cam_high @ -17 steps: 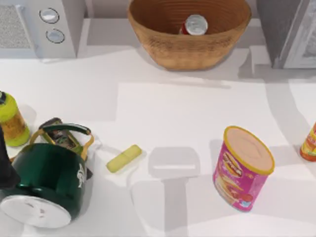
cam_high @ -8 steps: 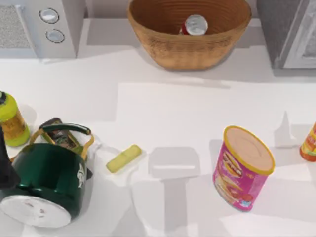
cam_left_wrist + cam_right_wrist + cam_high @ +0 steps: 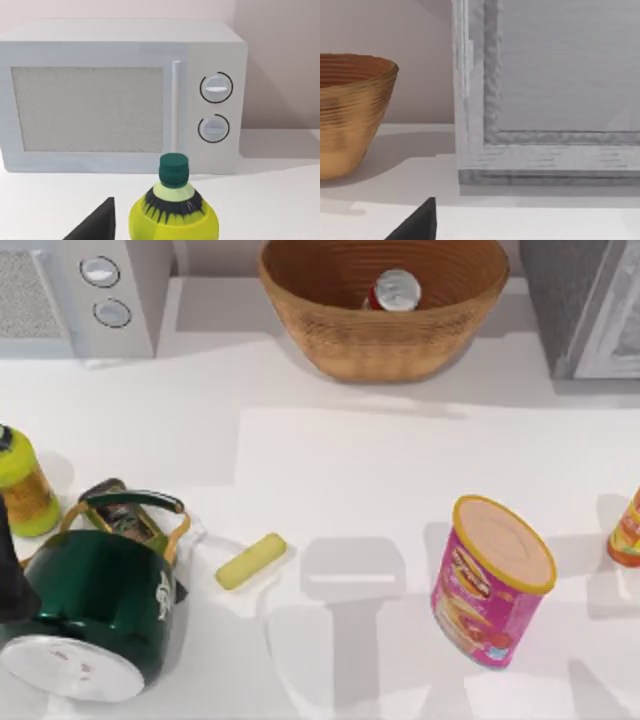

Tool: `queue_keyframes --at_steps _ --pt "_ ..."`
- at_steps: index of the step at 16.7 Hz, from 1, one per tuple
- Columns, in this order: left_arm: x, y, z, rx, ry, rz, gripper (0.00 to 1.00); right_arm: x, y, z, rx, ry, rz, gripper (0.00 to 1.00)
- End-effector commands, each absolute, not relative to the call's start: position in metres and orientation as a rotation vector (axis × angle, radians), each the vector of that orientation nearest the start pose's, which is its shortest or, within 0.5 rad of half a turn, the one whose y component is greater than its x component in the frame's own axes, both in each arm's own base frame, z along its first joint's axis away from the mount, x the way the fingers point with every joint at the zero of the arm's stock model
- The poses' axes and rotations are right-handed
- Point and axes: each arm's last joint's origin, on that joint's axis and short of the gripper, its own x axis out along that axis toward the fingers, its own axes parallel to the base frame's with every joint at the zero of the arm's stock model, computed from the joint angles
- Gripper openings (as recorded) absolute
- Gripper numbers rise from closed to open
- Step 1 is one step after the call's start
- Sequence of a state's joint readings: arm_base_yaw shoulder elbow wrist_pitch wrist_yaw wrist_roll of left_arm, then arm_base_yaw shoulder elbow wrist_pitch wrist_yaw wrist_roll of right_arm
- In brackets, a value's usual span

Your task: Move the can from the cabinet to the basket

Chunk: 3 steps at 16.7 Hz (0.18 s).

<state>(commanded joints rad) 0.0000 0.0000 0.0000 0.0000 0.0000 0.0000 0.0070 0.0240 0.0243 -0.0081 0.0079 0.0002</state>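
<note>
Since the can (image 3: 396,290) is seen lying inside the basket (image 3: 300,315) at the back of the table, its silver top turned upward, the transfer is judged complete; nothing appears left but for the arms to be parked. No other item is seen in the basket. The cabinet (image 3: 580,300) stands just to the basket's right, its pale framed door facing the right wrist camera. Whether either claw is open or holding anything cannot be told. A green kettle (image 3: 95,605) sits front left.
</note>
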Motion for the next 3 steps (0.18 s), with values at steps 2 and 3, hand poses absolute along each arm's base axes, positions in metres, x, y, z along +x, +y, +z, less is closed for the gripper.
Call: queue_keyframes --at_steps 2,3 --pt "0.1057 -0.0012 0.16 0.0 0.0 0.0 1.0 0.1057 -0.0012 0.16 0.0 0.0 0.0 1.0" --pt "0.1057 -0.0012 0.16 0.0 0.0 0.0 1.0 0.1057 -0.0012 0.16 0.0 0.0 0.0 1.0"
